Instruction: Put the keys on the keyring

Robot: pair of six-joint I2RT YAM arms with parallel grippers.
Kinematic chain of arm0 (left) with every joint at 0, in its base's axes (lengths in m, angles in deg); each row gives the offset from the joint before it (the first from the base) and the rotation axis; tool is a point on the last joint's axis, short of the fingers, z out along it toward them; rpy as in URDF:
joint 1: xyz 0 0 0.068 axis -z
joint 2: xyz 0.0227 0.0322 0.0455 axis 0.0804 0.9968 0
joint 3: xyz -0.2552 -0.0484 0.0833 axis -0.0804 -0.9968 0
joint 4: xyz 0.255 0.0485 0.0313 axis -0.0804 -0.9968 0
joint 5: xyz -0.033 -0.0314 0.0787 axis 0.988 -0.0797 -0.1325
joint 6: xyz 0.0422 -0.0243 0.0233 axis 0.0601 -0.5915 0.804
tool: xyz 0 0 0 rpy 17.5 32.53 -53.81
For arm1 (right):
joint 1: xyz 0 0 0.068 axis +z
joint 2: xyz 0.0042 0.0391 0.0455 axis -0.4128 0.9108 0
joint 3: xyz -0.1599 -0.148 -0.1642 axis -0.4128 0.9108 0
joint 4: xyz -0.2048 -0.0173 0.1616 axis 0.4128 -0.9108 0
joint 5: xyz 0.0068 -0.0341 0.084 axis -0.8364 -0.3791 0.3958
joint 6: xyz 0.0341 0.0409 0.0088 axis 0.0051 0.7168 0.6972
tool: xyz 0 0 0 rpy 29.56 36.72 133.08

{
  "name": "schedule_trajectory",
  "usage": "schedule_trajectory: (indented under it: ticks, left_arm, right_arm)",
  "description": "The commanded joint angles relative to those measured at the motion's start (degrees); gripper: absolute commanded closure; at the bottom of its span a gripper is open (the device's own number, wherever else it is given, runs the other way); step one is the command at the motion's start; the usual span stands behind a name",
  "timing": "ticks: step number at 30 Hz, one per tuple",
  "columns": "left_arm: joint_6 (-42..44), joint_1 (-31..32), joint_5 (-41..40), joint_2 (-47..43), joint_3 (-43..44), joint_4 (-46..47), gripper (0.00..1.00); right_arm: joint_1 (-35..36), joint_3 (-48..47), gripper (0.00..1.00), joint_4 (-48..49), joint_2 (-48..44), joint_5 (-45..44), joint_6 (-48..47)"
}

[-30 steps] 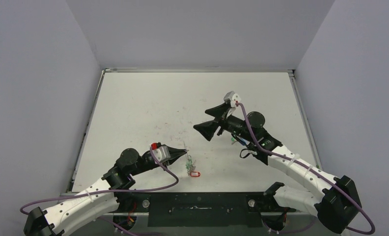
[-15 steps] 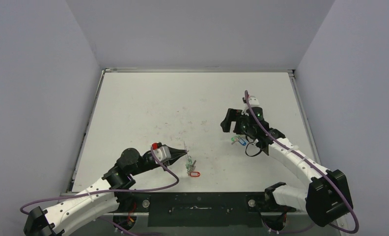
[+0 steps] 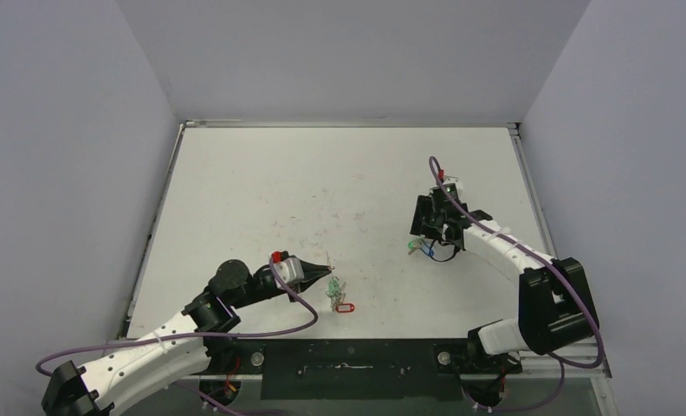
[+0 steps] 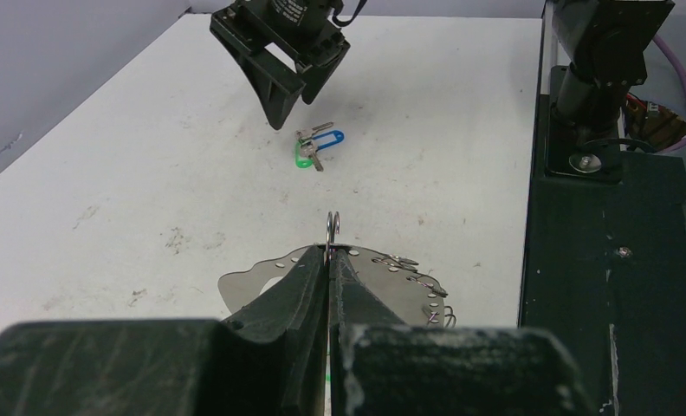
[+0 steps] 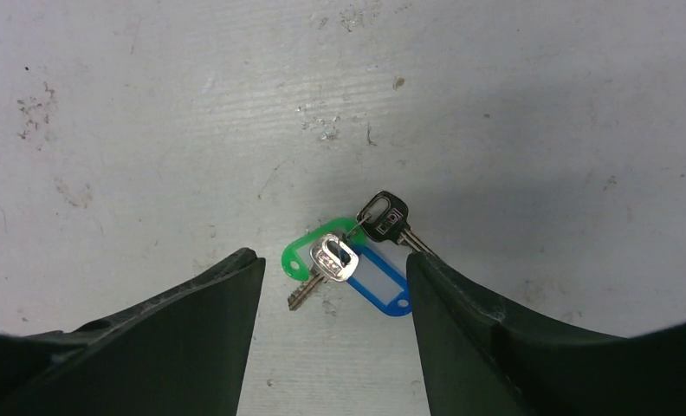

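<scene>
The keyring (image 4: 400,286), a silver sheet-metal plate with small wire loops, is held at its rim by my left gripper (image 4: 332,253), which is shut on it with one loop sticking up past the tips. In the top view the keyring (image 3: 334,291) has a red tag (image 3: 345,306) by it, next to my left gripper (image 3: 326,276). Two keys with a green tag (image 5: 298,256) and a blue tag (image 5: 383,284) lie together on the table. My right gripper (image 5: 332,262) is open, pointing down over them, apart from them. They show in the top view (image 3: 419,248) below the right gripper (image 3: 426,230).
The white table (image 3: 262,191) has grey scuff marks and raised side rails. The black arm base plate (image 4: 608,260) lies along the near edge. In the left wrist view the right gripper (image 4: 287,95) hangs above the keys (image 4: 316,147).
My right arm swung from pointing left to pointing down at a slant over the green and blue tagged keys. My left gripper and the keyring have stayed put.
</scene>
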State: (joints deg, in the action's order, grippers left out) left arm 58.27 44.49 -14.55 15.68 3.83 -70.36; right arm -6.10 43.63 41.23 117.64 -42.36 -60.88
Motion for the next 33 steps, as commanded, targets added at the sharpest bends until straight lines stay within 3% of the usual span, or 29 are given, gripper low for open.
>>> schedule_trajectory:
  ticks: [1, 16, 33]
  left_arm:
    - [-0.68, 0.12, 0.76, 0.08, 2.33, 4.12, 1.0]
    - [-0.91, 0.22, 0.74, -0.81, 1.9, 3.94, 1.0]
    - [-0.37, 0.16, 0.3, -1.09, 1.81, 3.63, 1.0]
  right_arm:
    - [-0.4, -5.0, 0.4, -1.79, 3.23, -1.19, -0.61]
    - [-0.52, -6.43, 0.67, -0.46, 10.06, -2.78, 0.64]
    - [-0.37, -6.49, 0.78, -1.63, 10.91, 0.83, -1.05]
